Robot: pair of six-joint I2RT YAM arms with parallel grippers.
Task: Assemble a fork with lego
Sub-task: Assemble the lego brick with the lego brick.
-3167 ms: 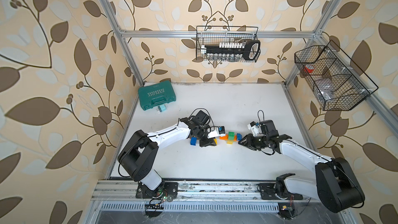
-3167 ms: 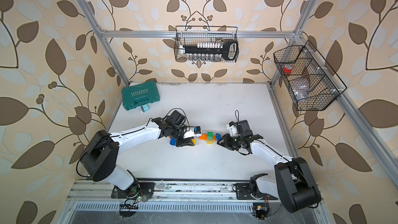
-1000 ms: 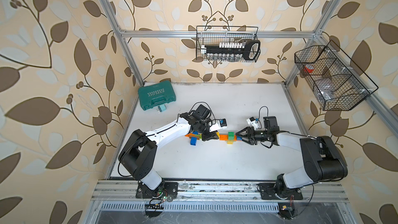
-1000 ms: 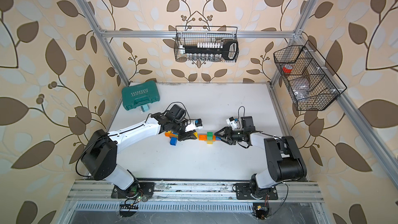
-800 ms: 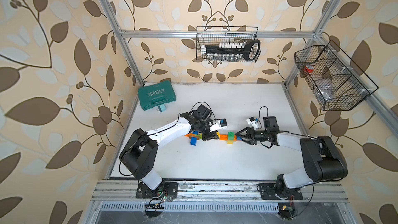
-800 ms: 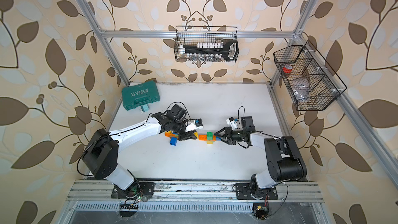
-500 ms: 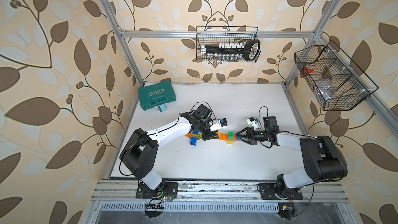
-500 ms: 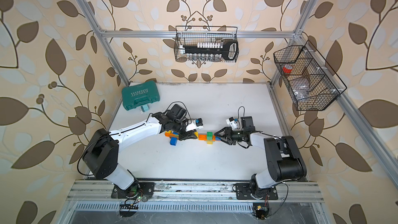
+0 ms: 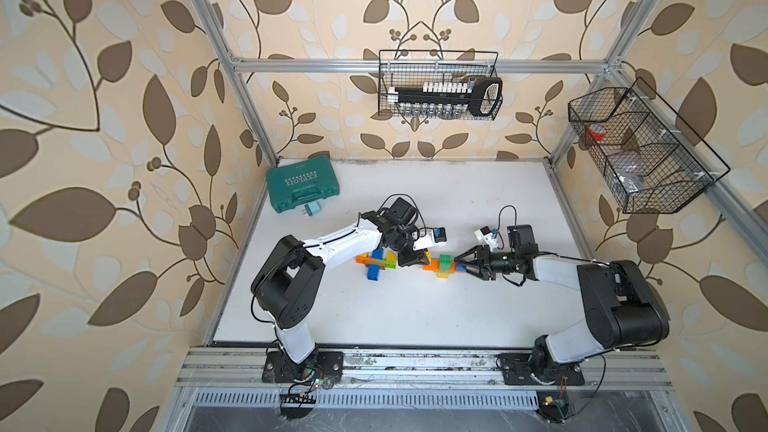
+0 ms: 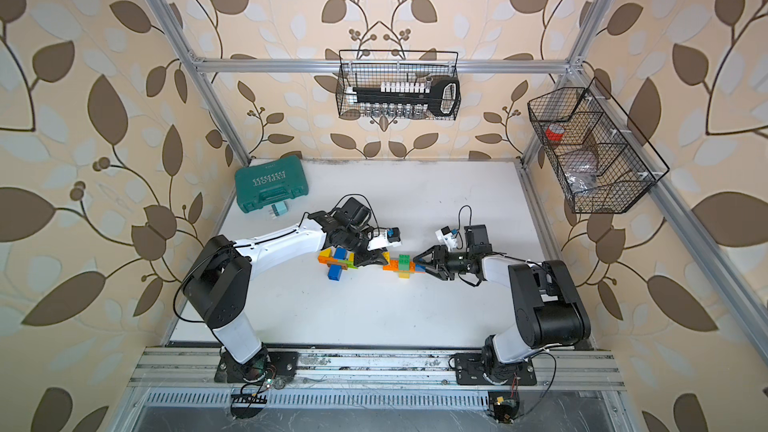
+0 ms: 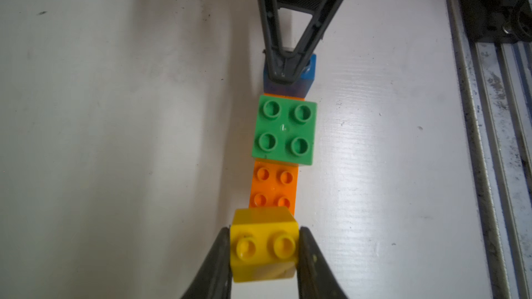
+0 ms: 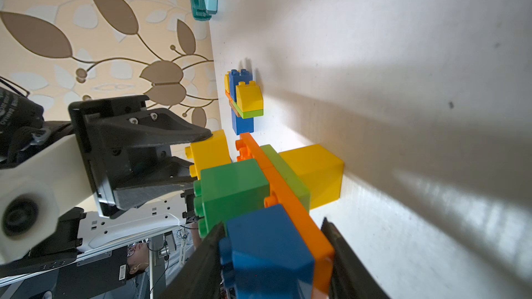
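Left gripper moving, right still: left jaws pinch yellow studded plastic brick [image 11: 263,244], right jaws clamp blue plastic brick [image 12: 267,251]; joint to orange studded plate [image 11: 273,189] seemingly unseated.

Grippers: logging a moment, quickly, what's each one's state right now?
Left gripper: shut on the yellow brick.
Right gripper: shut on the blue brick and the orange plate under it.

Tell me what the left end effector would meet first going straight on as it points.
Most likely the green brick, standing on the orange plate straight ahead of the left end effector and the yellow brick it holds. Height is unclear; it might pass above.
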